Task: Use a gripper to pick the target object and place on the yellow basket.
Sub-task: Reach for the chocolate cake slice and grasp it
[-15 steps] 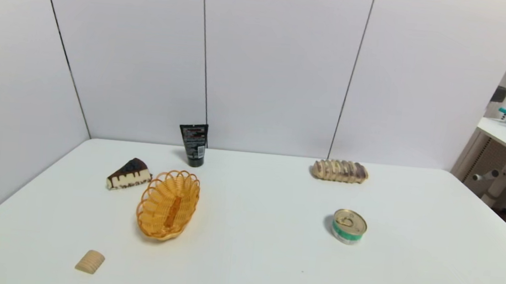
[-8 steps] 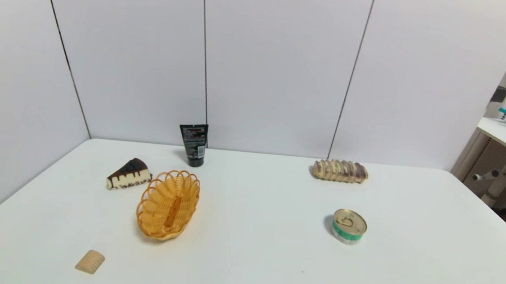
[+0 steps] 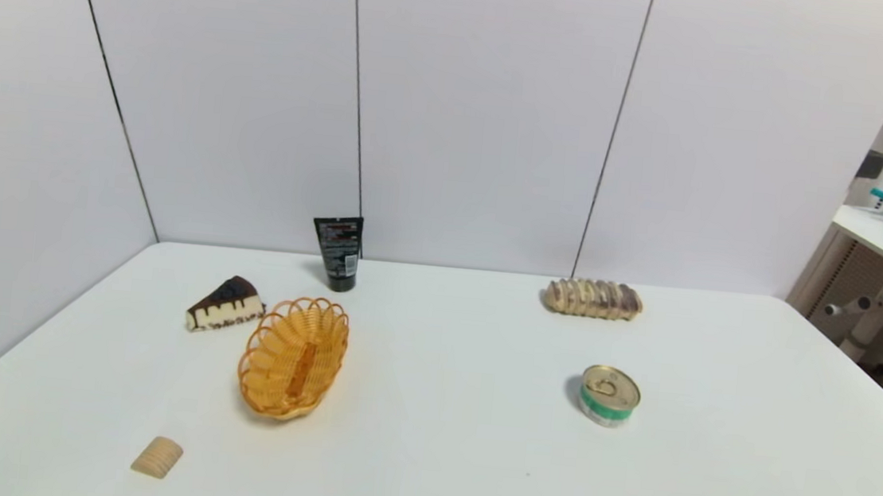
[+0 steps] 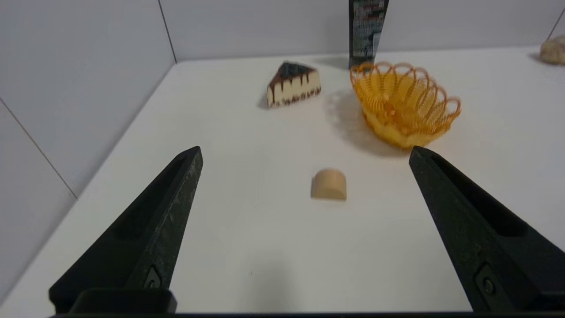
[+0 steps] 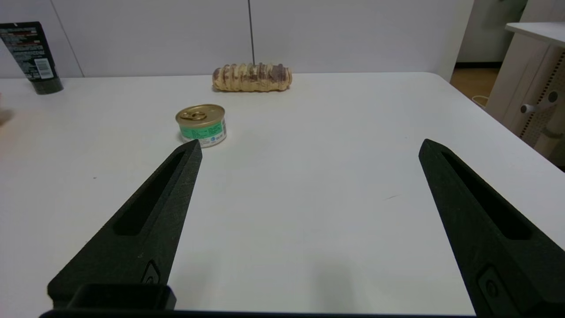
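We see a white table [image 3: 456, 441] set into a corner of pale grey wall panels, with a second white table and shelving off to our right. The cake slice [image 3: 226, 305] lies on the table on our left side toward the back, its chocolate top up and its narrow tip pointing left; the yellow basket [image 3: 293, 356] sits just beside it, nearer to us and slightly to the right, with a small gap between the two. The basket holds nothing that we can make out. Behind them a black tube [image 3: 338, 252] stands upright against the wall, close to the basket's far rim. A small tan ridged block [image 3: 157, 456] lies near our front left edge, well apart from the cake, and in the left wrist view it lies between the left gripper [image 4: 304, 152] and the cake slice [image 4: 293, 84] and basket [image 4: 404, 106]. The left gripper hangs well above the table near the front left corner, its two pointed fingers spread wide with nothing between them. On our right side a braided bread loaf [image 3: 593, 299] lies near the back wall and a green-labelled tin can [image 3: 609, 395] stands nearer. The right gripper [image 5: 309, 148] hovers over the front right of the table, fingers likewise wide apart and holding nothing, with the can [image 5: 202, 125] just beyond one fingertip.
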You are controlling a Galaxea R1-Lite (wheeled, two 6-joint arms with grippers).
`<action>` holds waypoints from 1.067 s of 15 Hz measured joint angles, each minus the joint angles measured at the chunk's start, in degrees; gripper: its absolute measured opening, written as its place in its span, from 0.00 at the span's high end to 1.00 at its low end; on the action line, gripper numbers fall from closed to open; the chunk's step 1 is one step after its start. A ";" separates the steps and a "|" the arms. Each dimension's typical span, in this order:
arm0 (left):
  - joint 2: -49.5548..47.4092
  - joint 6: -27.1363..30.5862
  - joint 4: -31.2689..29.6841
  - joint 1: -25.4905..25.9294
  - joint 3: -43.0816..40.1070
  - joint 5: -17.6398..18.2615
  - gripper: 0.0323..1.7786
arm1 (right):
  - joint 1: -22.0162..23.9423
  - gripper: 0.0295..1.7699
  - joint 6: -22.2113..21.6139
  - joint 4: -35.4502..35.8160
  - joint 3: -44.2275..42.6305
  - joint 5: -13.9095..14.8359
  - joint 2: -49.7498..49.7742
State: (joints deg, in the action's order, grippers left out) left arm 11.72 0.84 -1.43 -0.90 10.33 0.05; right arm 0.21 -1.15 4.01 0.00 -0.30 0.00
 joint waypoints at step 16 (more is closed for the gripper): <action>71.99 6.35 2.24 4.49 65.35 7.85 0.05 | 0.00 0.04 0.02 0.00 0.00 -0.02 0.00</action>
State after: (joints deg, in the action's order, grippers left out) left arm 83.70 7.19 0.82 3.58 75.68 7.90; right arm 0.21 -1.12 4.01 0.00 -0.33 0.00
